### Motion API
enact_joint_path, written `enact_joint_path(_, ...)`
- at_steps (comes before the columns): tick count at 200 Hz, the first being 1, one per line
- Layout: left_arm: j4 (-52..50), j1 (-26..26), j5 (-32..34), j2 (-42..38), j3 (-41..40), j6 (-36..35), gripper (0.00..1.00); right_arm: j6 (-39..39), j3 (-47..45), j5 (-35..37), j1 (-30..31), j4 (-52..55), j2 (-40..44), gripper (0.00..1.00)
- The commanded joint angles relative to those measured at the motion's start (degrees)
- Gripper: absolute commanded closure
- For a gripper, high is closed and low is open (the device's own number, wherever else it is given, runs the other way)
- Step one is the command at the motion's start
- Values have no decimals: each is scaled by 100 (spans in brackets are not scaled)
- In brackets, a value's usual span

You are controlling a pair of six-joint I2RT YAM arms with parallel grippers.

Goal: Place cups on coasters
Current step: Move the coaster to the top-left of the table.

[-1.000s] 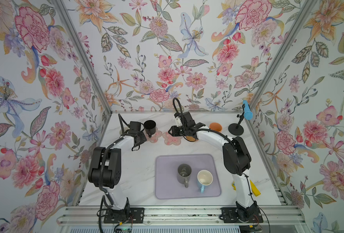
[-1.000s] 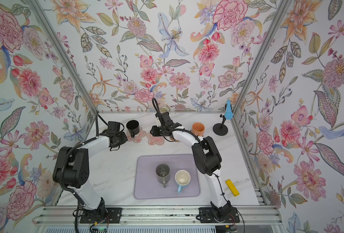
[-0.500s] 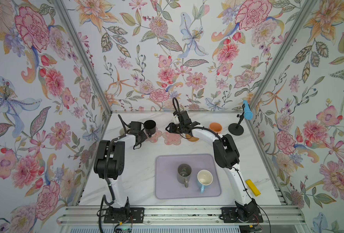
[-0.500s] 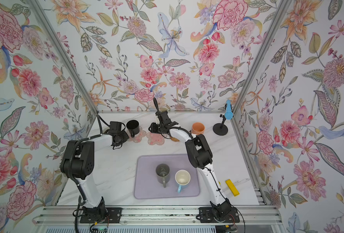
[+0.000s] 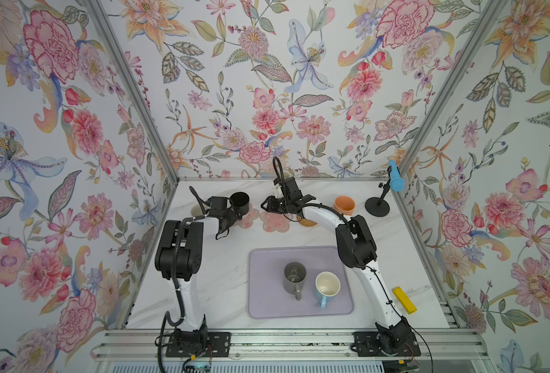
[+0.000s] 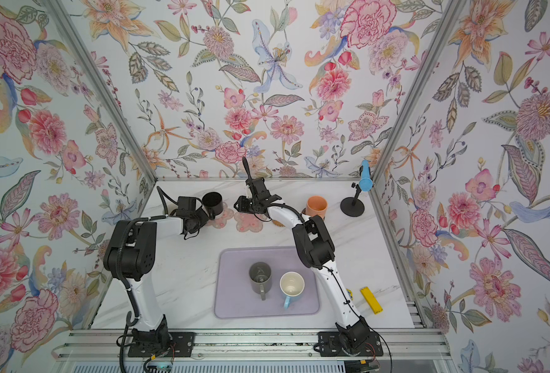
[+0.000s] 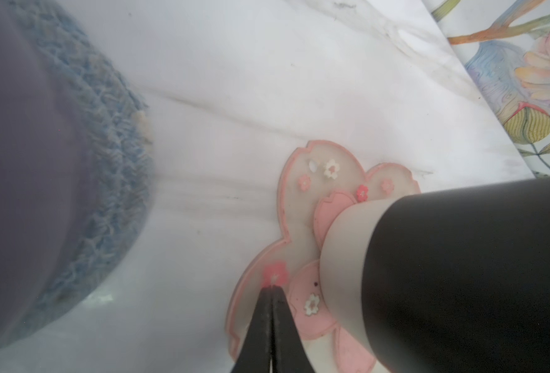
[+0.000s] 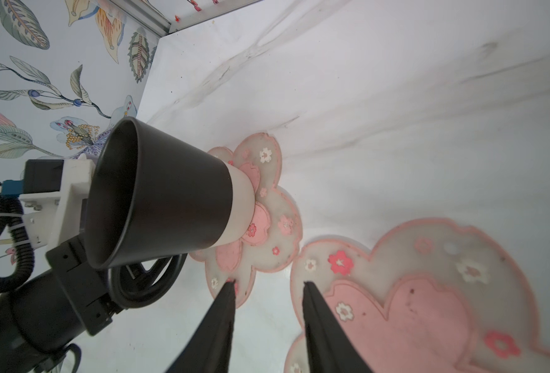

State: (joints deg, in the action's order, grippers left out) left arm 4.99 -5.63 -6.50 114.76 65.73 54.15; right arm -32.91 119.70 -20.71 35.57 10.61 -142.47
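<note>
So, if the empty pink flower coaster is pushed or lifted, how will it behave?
The empty pink flower coaster looks thin and translucent, probably soft: lifted by an edge it may flop. Lying flat on the smooth marble table, it would likely slide, not roll or tip. It seems light.

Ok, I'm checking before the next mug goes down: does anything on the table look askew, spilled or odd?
Nothing spilled or tipped. One oddity: the left gripper, shut, has its tips up beside the black mug, at its handle; whether it touches the mug, I cannot tell.
</note>
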Motion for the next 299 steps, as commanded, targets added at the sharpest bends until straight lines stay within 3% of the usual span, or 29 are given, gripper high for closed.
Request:
enact_joint_path(1, 20, 36, -143, 187, -78, 144, 95, -120, 167, -30, 68, -87, -197, 63)
enact_joint_path(18, -213, 36, -89, 175, -66, 106, 100, -148, 146, -32, 74, -90, -209, 63)
enact_joint_path(71, -968, 20, 7, 92, -255, -44, 100, -151, 122, -29, 83, -86, -202, 62)
enact_joint_path(208, -995, -17, -164, -400, -1049, -9, 100, -119, 74, -144, 110, -191, -224, 61)
enact_joint_path(276, -1463, -274, 11, -494, -621, -335, 100, -118, -182, -127, 109, -200, -56, 61)
enact_joint_path(299, -1482, -290, 115, -565, -482, -369, 94, -45, -292, -142, 98, -198, 63, 61)
